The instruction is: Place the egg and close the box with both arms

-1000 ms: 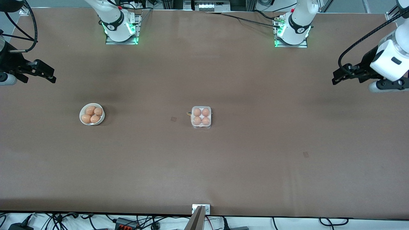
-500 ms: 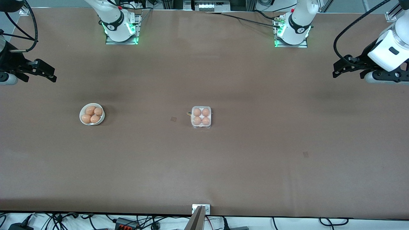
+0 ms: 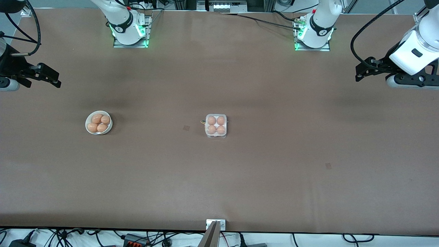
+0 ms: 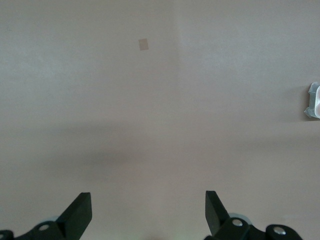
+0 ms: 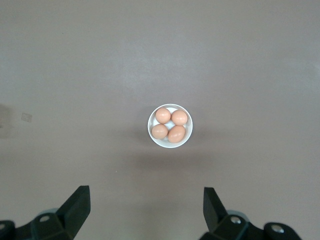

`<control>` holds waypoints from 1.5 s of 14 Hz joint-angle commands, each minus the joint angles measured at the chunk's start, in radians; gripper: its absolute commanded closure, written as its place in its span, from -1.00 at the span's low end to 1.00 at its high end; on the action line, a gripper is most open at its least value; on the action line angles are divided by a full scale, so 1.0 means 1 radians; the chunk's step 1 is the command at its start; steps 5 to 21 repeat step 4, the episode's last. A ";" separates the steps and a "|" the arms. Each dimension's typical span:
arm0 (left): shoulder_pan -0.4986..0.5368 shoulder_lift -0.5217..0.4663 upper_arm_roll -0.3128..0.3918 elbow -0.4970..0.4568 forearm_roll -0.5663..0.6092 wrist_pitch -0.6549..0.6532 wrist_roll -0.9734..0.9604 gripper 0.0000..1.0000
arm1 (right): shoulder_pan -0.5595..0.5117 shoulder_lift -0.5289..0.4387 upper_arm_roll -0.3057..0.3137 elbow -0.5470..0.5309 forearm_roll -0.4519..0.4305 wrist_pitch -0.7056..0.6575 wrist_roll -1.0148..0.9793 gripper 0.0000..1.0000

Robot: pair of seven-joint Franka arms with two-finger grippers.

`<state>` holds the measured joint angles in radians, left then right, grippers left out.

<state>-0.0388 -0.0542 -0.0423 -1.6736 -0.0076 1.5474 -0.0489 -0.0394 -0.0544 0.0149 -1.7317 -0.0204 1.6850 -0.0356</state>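
Observation:
The box (image 3: 216,136), a small clear-plastic carton, sits mid-table with several brown eggs (image 3: 212,120) in its cells; its lid looks folded down over them. More eggs (image 3: 97,118) lie in a round white bowl (image 3: 86,122) toward the right arm's end. My right gripper (image 3: 51,79) hangs open at that end of the table, with nothing between its fingers, and its wrist view looks down on the bowl (image 5: 150,127). My left gripper (image 3: 360,72) hangs open and holds nothing at the left arm's end. In the left wrist view, only a corner of the box (image 4: 314,100) shows past the gripper (image 4: 148,210).
Two small tape squares mark the brown table: one (image 3: 186,128) beside the box and one (image 3: 328,166) nearer the camera toward the left arm's end. A metal bracket (image 3: 215,224) sits at the table's near edge. Both arm bases (image 3: 129,31) stand along the table's edge.
The left arm has shifted its hand slightly toward the far edge of the table. The right arm, box and bowl have stayed put.

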 commanded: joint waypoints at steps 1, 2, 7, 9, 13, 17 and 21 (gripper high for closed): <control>-0.001 -0.003 -0.001 0.018 0.020 -0.023 0.026 -1.00 | -0.002 -0.018 0.002 -0.011 0.000 -0.011 0.013 -1.00; 0.000 -0.003 -0.001 0.018 0.020 -0.023 0.026 -1.00 | -0.002 -0.018 0.002 -0.011 0.000 -0.011 0.013 -1.00; 0.004 -0.003 -0.001 0.018 0.018 -0.024 0.027 -1.00 | -0.002 -0.018 0.002 -0.011 0.000 -0.011 0.013 -1.00; 0.004 -0.003 -0.001 0.018 0.018 -0.024 0.027 -1.00 | -0.002 -0.018 0.002 -0.011 0.000 -0.011 0.013 -1.00; 0.004 -0.003 -0.001 0.018 0.018 -0.024 0.027 -1.00 | -0.002 -0.018 0.002 -0.011 0.000 -0.011 0.013 -1.00; 0.004 -0.003 -0.001 0.018 0.018 -0.024 0.027 -1.00 | -0.002 -0.018 0.002 -0.011 0.000 -0.011 0.013 -1.00; 0.004 -0.003 -0.001 0.018 0.018 -0.024 0.027 -1.00 | -0.002 -0.018 0.002 -0.011 0.000 -0.011 0.013 -1.00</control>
